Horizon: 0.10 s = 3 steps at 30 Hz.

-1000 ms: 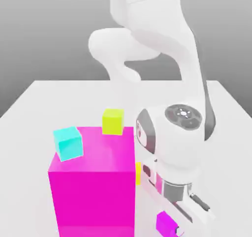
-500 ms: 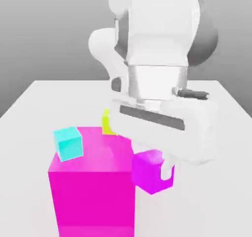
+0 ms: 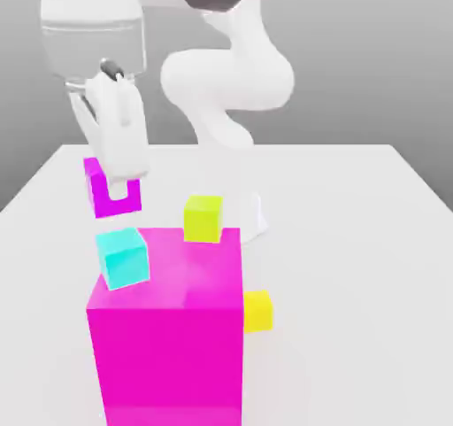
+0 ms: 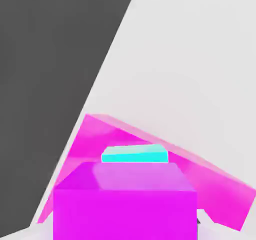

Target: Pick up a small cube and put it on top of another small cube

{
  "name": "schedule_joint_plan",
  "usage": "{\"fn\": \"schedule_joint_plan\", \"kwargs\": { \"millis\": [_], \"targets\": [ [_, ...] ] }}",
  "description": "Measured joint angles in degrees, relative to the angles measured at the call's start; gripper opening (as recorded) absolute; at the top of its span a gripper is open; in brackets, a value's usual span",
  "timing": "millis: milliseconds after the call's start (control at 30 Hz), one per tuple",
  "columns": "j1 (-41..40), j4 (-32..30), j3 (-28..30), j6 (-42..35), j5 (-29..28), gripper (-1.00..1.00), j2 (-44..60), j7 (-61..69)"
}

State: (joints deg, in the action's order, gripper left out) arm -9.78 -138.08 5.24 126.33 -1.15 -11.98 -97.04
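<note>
"Where was the purple cube [image 3: 115, 189]?"
"Up in the air, held closed in the gripper [image 3: 117, 189]."
"And the cyan cube [image 3: 124, 258]?"
"Below it, on the big pink block [image 3: 168, 353]."

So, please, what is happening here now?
A white robot arm's gripper is shut on a small plain purple cube, holding it raised in the air. A small cyan cube sits on top of the large hot-pink block. The purple cube is not yet stacked on it.
</note>
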Motion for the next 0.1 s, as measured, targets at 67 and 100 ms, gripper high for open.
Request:
{"fn": "schedule_joint_plan", "kwargs": {
  "millis": [67, 100],
  "targets": [
    [0.00, 0.00, 0.00, 0.00, 0.00, 1.00, 0.00, 0.00],
    [0.00, 0.00, 0.00, 0.00, 0.00, 1.00, 0.00, 0.00]
  ]
}}
